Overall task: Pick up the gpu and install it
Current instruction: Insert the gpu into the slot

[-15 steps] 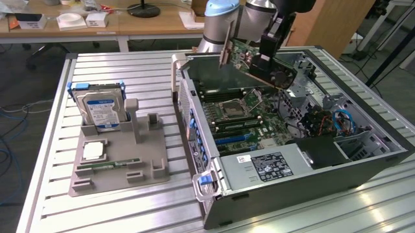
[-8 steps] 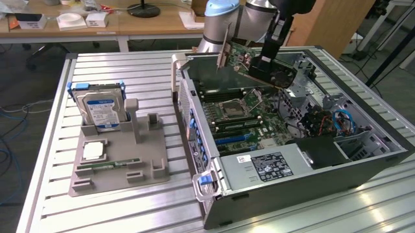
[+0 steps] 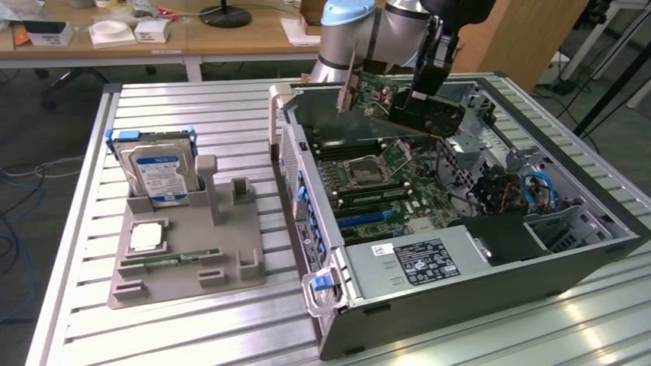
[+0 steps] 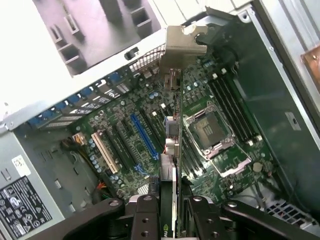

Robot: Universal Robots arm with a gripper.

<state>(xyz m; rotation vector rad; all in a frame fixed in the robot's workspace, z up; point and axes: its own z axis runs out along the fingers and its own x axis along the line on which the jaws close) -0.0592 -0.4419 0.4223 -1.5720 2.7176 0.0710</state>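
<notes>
Pale metal caps one end of the gpu (image 3: 407, 103), a flat card with a green board face and a dark shroud. It hangs tilted in the air over the open computer case (image 3: 458, 297), above the far end of the motherboard (image 3: 382, 187) and, as far as I can see, clear of it and not seated in any slot. The gripper (image 4: 171, 217) has it from above. In the wrist view the two black fingers (image 4: 145, 215) are closed tight on either side of the card's thin edge, and the card runs away from them towards its bracket (image 4: 182, 42), which sits near the rim of the case's perforated wall. Below the card in that view lie a long blue slot (image 4: 145, 137) and a white slot (image 4: 102, 150) beside it, both bare, with the square processor socket (image 4: 210, 127) on the card's other side. Nearer to the exterior camera inside the case is the grey power supply (image 3: 417, 259) with its black label, and blue cables (image 3: 539, 191) curl at the exterior view's right. To the exterior view's left of the case, well apart, a grey holder (image 3: 188, 286) rests on the slatted metal table (image 3: 152, 335). A silver hard drive (image 3: 158, 171) with a blue label stands upright in it, and a narrow green memory stick (image 3: 163, 261) lies flat nearer its front.
</notes>
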